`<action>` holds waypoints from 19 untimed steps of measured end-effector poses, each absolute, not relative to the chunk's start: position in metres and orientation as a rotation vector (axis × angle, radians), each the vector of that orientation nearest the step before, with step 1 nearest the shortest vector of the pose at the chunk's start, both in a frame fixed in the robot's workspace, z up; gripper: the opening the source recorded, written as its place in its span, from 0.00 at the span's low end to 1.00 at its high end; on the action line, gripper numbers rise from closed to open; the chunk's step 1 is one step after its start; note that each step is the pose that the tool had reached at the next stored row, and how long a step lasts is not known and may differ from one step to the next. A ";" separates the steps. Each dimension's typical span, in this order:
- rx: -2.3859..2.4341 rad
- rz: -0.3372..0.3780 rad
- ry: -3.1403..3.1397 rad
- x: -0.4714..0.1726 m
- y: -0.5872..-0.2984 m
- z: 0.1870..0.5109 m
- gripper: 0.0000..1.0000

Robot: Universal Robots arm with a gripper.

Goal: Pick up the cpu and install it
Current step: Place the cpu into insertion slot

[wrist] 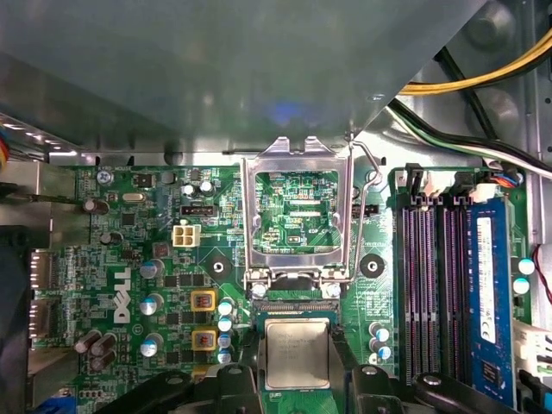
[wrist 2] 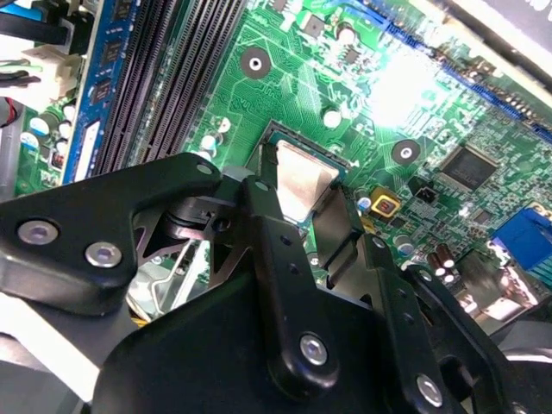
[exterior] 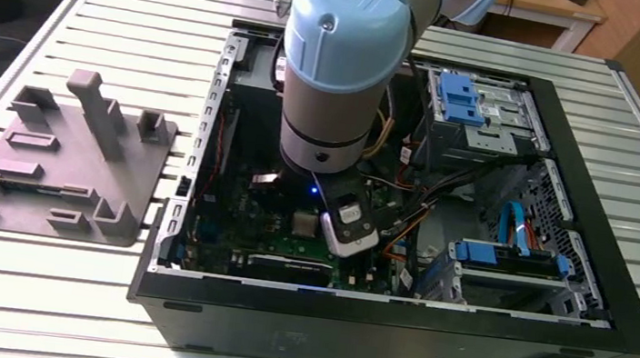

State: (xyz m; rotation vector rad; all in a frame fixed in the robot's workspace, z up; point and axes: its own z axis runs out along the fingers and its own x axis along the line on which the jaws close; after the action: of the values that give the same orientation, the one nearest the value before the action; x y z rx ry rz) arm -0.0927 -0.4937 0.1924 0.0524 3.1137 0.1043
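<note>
The cpu, a flat silver-grey square, lies level in the socket of the green motherboard. My gripper stands over it, its black fingers pressed against two opposite edges of the chip. In the second wrist view the cpu shows between the same fingers, low against the motherboard. The shiny hinged socket frame is swung up and open beside the socket. In the exterior view the gripper reaches down into the open computer case.
Black memory slots and a blue memory stick run beside the socket. Yellow and black cables hang near the case wall. Drive bays with blue latches fill the case's far side. A grey moulded tray lies on the slatted table at the exterior view's left.
</note>
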 end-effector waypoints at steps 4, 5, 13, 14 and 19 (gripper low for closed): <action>0.052 0.103 3.114 -0.093 -0.494 0.191 0.42; 0.052 0.103 3.114 -0.093 -0.494 0.191 0.42; 0.052 0.104 3.114 -0.093 -0.494 0.190 0.42; 0.052 0.104 3.114 -0.093 -0.494 0.190 0.42; 0.052 0.104 3.114 -0.093 -0.494 0.190 0.42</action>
State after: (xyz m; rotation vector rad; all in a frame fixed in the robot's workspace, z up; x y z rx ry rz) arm -0.0927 -0.4938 0.1900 0.0523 3.1138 0.1042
